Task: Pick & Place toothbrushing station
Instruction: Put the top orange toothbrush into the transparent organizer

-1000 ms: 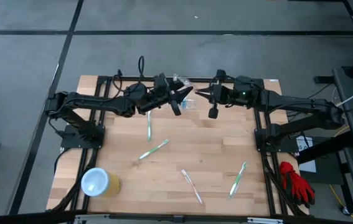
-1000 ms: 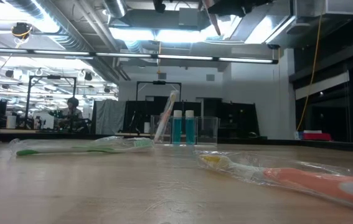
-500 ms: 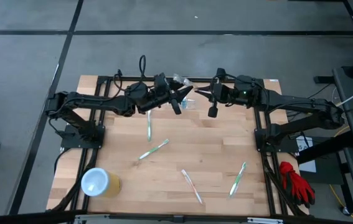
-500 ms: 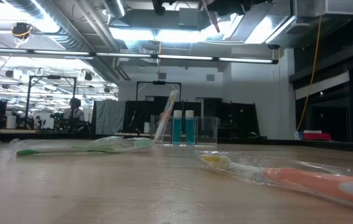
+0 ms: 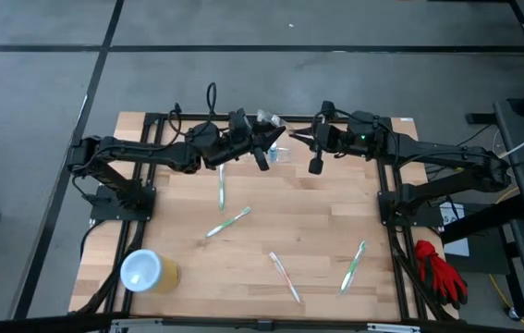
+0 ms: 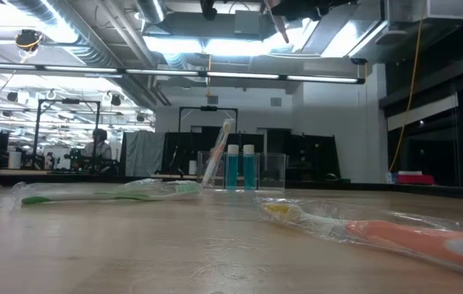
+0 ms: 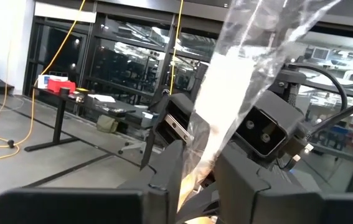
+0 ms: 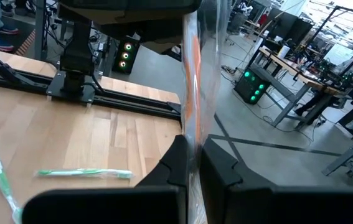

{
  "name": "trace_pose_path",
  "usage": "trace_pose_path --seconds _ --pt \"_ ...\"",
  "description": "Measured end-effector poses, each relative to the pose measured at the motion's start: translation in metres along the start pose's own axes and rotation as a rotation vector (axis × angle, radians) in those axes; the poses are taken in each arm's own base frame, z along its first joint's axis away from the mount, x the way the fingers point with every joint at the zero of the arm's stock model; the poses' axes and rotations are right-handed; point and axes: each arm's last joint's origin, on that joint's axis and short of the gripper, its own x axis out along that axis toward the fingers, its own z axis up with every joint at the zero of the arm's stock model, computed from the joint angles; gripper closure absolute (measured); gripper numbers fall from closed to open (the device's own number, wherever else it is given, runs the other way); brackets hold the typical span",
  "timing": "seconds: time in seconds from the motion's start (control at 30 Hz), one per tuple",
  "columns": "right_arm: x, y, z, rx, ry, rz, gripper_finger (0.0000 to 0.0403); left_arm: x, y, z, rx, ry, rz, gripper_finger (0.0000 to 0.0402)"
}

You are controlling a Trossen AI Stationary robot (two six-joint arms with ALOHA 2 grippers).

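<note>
The toothbrushing station, a clear holder with two blue tubes and a leaning toothbrush, stands at the table's far middle. Both grippers meet high above it. My right gripper is shut on an orange toothbrush in a clear wrapper. My left gripper, facing it from the left, has the same wrapper's clear plastic between its fingers. The toothbrush's orange end shows at the top of the low view. My left gripper has the wrapper's loose clear plastic between its two fingers, coming roughly level from the table's left. The wrapper rises past the fingers, crumpled, clear of the table. My right gripper pinches the wrapped orange toothbrush between its two fingers, coming about level from the table's right. The fingers lie across the toothbrush, which stands roughly upright in the hold, lifted clear of the table.
Several wrapped toothbrushes lie on the wooden table. A yellow cup with a white top stands at the near left corner. Red gloves lie off the table's right side.
My left gripper's fingers have drawn closer together around the wrapper; both arms have kept their places.
</note>
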Motion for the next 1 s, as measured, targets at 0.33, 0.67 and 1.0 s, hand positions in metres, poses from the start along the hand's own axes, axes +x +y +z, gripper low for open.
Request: trace_pose_path --seconds 0.33,0.67,1.0 --pt "0.0 0.0 0.0 0.006 0.001 -0.001 0.0388 0.0 0.0002 0.0 0.001 -0.001 0.006 0.0371" --pt "0.0 0.0003 0.0 0.029 0.0 0.007 0.0353 0.0 0.0007 0.0003 0.0 -0.003 0.013 0.038" --pt "-0.0002 0.0014 0.0022 0.053 -0.03 0.053 0.0275 -0.0001 0.0005 -0.0002 -0.01 0.001 0.006 0.0381"
